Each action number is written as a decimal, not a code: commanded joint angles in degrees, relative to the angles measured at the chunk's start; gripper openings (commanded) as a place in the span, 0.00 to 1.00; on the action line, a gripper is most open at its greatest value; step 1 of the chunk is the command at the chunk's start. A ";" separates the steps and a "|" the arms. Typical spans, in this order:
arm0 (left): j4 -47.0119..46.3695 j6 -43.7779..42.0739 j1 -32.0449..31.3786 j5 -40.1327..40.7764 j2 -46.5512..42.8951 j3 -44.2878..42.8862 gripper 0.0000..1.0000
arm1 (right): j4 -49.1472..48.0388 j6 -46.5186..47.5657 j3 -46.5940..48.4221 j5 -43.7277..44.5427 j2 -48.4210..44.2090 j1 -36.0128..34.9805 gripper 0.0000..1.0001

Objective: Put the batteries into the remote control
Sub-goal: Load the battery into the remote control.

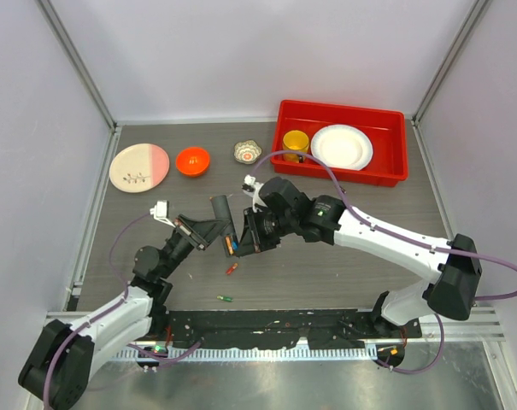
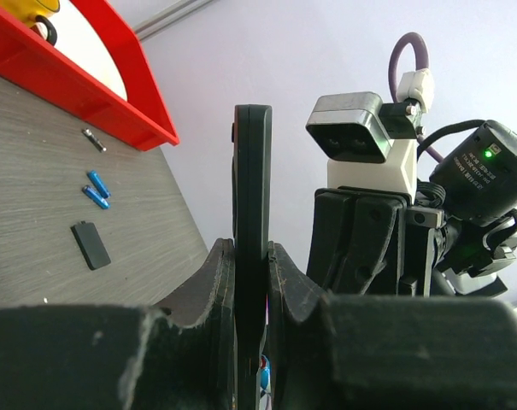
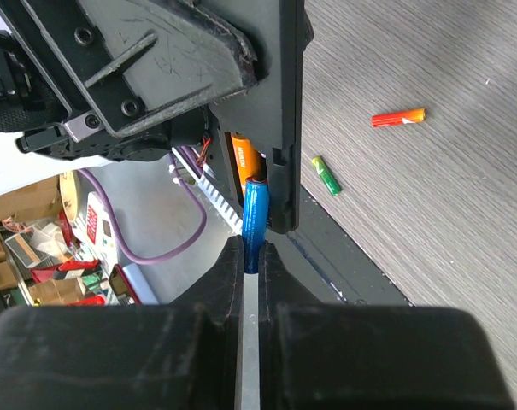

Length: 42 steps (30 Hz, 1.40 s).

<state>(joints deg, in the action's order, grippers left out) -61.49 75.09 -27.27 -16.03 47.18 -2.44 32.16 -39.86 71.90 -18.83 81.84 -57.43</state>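
My left gripper (image 1: 208, 229) (image 2: 251, 266) is shut on the remote control (image 1: 223, 220), a slim black bar held edge-up above the table (image 2: 252, 188). My right gripper (image 1: 243, 239) (image 3: 250, 256) is shut on a blue battery (image 3: 255, 213), whose tip is at the remote's open compartment (image 3: 284, 128). An orange battery (image 3: 243, 158) sits inside that compartment. A red-orange battery (image 1: 232, 268) (image 3: 398, 117) and a green battery (image 1: 225, 298) (image 3: 326, 175) lie on the table near the front. Two more blue batteries (image 2: 96, 190) lie on the table.
A small squarish black flat piece (image 2: 91, 245) and a thin grey cylinder (image 2: 93, 139) lie near the red tray (image 1: 386, 171), which holds a yellow cup (image 1: 295, 142) and a white plate (image 1: 342, 146). An orange bowl (image 1: 192, 160), a pink plate (image 1: 139, 166) and a small patterned bowl (image 1: 248, 152) stand at the back.
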 commanded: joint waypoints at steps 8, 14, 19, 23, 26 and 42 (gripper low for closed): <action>1.90 -1.09 -0.07 -0.58 -4.37 -0.02 0.00 | -1.49 -1.01 2.54 2.13 1.91 -0.40 0.01; 1.90 -0.03 -0.07 -1.28 -5.34 -0.02 0.00 | -0.44 -1.01 3.33 5.37 2.62 -0.40 0.01; 1.90 0.85 -0.07 -1.46 -5.69 -0.20 0.00 | 0.97 -0.66 4.21 7.75 3.58 -0.40 0.01; 1.90 1.11 -0.15 -1.81 -5.78 -0.55 0.00 | 1.59 -0.31 5.09 8.28 4.73 -0.40 0.01; 1.90 1.29 -0.15 -1.90 -5.87 -0.55 0.00 | 2.03 -0.05 5.44 9.42 5.26 -0.32 0.01; 3.14 1.55 -0.16 -0.40 -5.25 -0.20 0.00 | 6.25 1.89 7.47 12.33 6.75 -0.49 0.12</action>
<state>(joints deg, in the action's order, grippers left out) -52.82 74.72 -27.03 -14.52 42.72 -2.42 36.51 -39.24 77.69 -12.29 87.79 -58.50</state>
